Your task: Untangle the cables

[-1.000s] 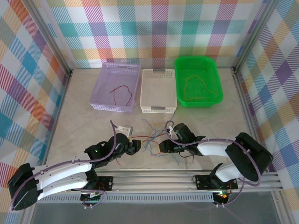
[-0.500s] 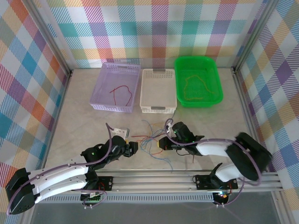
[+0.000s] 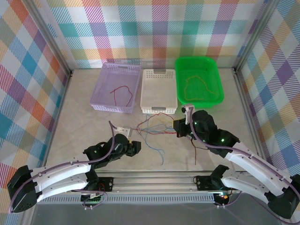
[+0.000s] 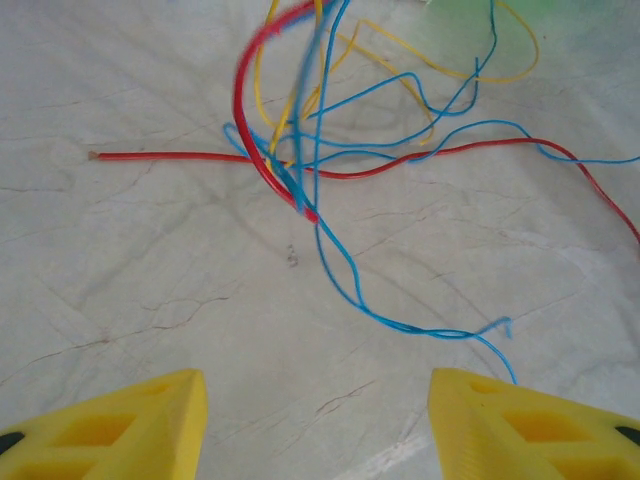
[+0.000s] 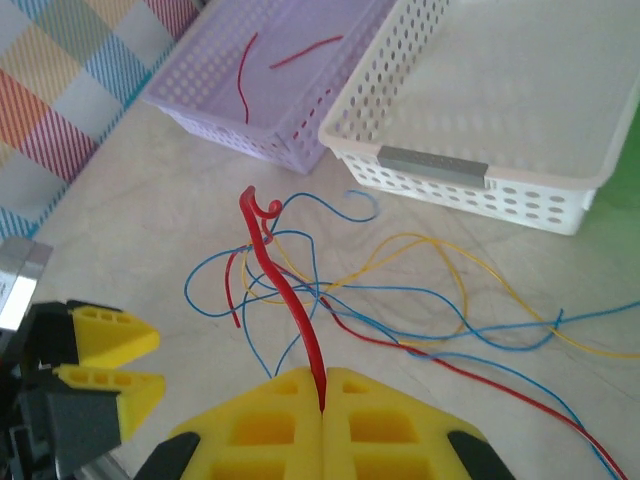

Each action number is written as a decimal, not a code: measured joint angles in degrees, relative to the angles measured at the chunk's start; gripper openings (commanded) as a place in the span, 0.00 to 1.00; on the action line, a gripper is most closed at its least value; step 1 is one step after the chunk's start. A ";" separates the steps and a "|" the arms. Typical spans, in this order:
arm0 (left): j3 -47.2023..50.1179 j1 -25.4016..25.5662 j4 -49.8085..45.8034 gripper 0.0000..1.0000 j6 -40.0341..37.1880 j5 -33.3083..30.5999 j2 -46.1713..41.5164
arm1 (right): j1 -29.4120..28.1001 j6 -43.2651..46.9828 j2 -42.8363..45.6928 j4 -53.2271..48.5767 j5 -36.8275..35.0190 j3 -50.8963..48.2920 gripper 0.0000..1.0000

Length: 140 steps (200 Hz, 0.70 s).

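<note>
Red, blue and yellow cables [image 3: 152, 129] lie in a loose tangle on the pale marbled surface [image 3: 84, 126], just in front of the white basket [image 3: 158, 110] and between the two arms. From the left wrist the strands [image 4: 290, 170] cross over one another in one knot. A long red one runs sideways through it, and a blue loop trails toward the camera.

The right pincer [image 5: 322, 385] is closed tight on a red cable [image 5: 295, 300]. The cable rises from between its yellow fingertips and bends over, running back down into the tangle. From above, this pincer [image 3: 180, 127] sits at the right edge of the tangle, near the front corner of the white basket.

The left pincer [image 4: 315, 400] stands partly open with nothing between its fingers [image 4: 130, 420]. It is low over bare surface, with the knot just ahead of it. From above it [image 3: 136, 146] is at the near left of the tangle, and the right wrist camera sees it [image 5: 105, 360] with its fingers apart.

Further back, the purple basket [image 3: 110, 108] holds a separate red wire [image 3: 123, 93], and the green basket [image 3: 199, 60] holds a yellow-orange wire [image 3: 197, 89]. The three baskets stand side by side along the far part of the surface.
</note>
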State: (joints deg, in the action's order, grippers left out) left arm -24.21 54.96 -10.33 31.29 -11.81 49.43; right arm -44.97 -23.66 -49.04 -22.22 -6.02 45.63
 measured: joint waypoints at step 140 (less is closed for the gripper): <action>-2.82 0.00 -3.50 0.63 2.60 -2.71 -6.19 | 0.00 7.96 -2.97 -32.06 -0.09 28.00 0.00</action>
State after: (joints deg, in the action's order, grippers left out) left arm -27.03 54.96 -13.82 33.89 -14.52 43.24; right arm -44.97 -15.70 -52.01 -54.28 -6.11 73.63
